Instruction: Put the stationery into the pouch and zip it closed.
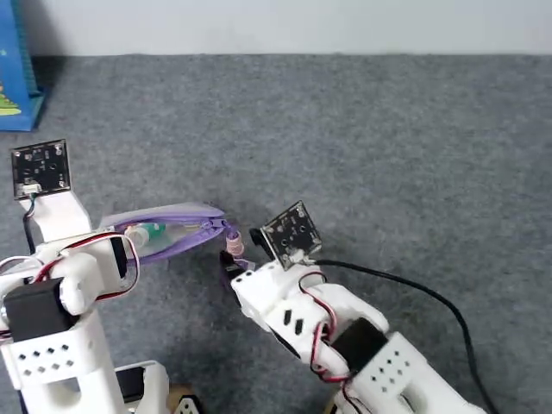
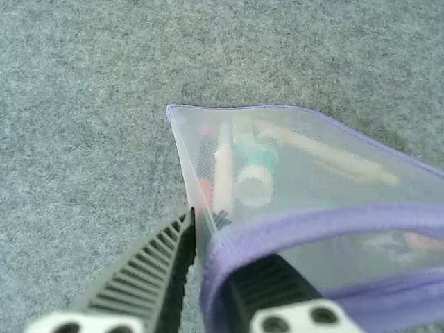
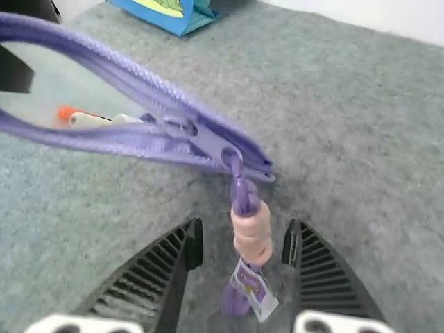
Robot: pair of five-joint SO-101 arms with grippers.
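Observation:
A see-through pouch (image 1: 172, 226) with purple zip trim is held off the grey carpet between the two arms. Inside lie pens and a green-white tube (image 2: 254, 182); an orange-tipped pen (image 3: 75, 116) shows through the wall. My left gripper (image 2: 207, 244) is shut on the pouch's (image 2: 326, 173) corner edge, at the pouch's left end in the high view (image 1: 128, 248). The zip tapes spread apart, and the slider (image 3: 225, 147) sits at the end near my right gripper (image 3: 241, 237). That gripper is open, its fingers either side of the hanging pink-and-purple zip pull (image 3: 251, 236); in the high view it (image 1: 233, 257) is at the pouch's right tip.
A blue box (image 1: 15, 73) stands at the back left against the white wall. A black cable (image 1: 414, 289) trails from the right arm toward the front right. Open grey carpet stretches behind and to the right of the pouch.

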